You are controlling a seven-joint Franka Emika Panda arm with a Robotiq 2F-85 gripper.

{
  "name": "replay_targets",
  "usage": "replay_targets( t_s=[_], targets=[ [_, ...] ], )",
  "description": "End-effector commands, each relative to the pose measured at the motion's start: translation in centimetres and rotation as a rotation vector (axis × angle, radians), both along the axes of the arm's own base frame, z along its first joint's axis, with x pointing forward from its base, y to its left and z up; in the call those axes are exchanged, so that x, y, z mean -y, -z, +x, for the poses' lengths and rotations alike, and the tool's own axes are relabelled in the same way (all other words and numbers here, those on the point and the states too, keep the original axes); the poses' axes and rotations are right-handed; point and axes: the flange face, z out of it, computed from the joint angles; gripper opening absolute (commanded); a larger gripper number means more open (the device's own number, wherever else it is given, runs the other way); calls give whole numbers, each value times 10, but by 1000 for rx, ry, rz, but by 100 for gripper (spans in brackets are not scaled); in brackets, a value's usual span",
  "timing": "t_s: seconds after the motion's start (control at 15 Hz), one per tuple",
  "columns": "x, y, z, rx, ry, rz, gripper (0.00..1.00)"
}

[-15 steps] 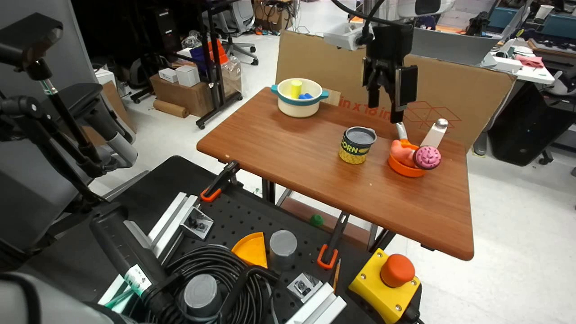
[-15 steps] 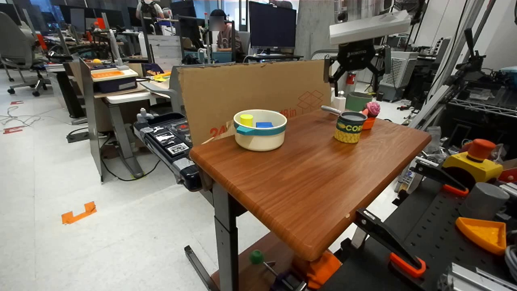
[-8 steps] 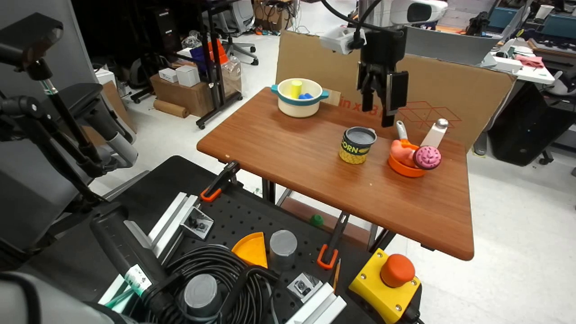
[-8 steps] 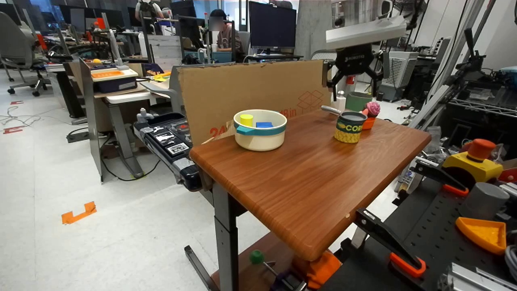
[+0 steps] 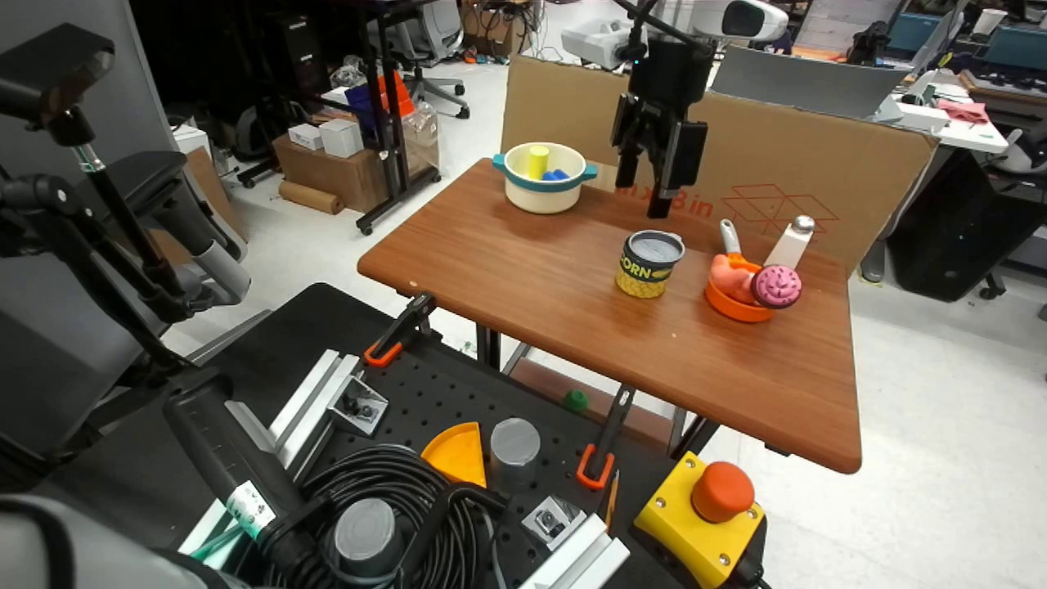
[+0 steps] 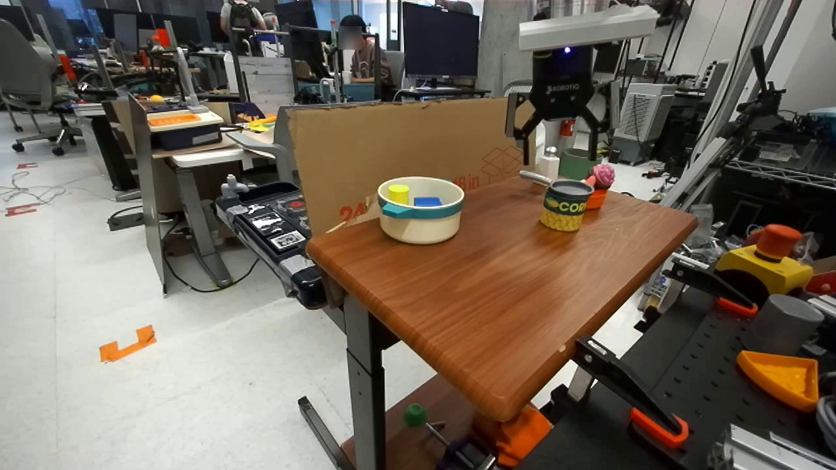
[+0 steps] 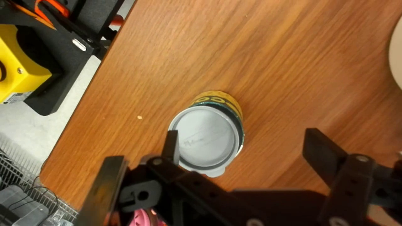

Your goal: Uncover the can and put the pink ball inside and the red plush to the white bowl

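the short yellow cylindrical tin can (image 5: pixel 642 284), dark-banded round its upper part and printed with the word corn, stands upright on the brown wood-look table (image 5: pixel 507 270). its round grey lid (image 7: pixel 205 138) is on, a small tab jutting from the edge.

just beside the can is a low orange bowl (image 5: pixel 738 312), and in it lies a small coral-red plush toy (image 5: pixel 727 278). a small bright pink ball (image 5: pixel 776 286), speckled, with a dark edge beneath, sits up at the bowl's rim next to the plush toy; whether the two touch i cannot tell. a grey handle (image 5: pixel 730 237) sticks up at the bowl's far side, and a slim white bottle (image 5: pixel 790 245) with a silver cap stands behind the bowl.

over the table hangs the black two-fingered robot gripper (image 6: pixel 560 156), its fingers spread wide, tips pointing down and apart from the can. in the wrist view one fingertip (image 7: pixel 171 144) hides a little of the lid's edge.

well apart from the can, near the table's other end, stands a round white bowl (image 6: pixel 420 228) with a teal band and handles; a yellow cylinder (image 6: pixel 398 194) and a blue block (image 6: pixel 428 202) are inside. a tall brown cardboard sheet (image 6: pixel 405 140) stands along the back.
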Motion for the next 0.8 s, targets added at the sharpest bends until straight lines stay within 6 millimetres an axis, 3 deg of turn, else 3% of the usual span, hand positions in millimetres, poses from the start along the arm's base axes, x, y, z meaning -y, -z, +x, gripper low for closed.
replay_targets(
  t_s=[0.0, 0.73],
  targets=[
    [1, -2, 0, -10, -8, 1, 100],
    [7, 8, 11, 3, 11, -13, 100]
  ],
)
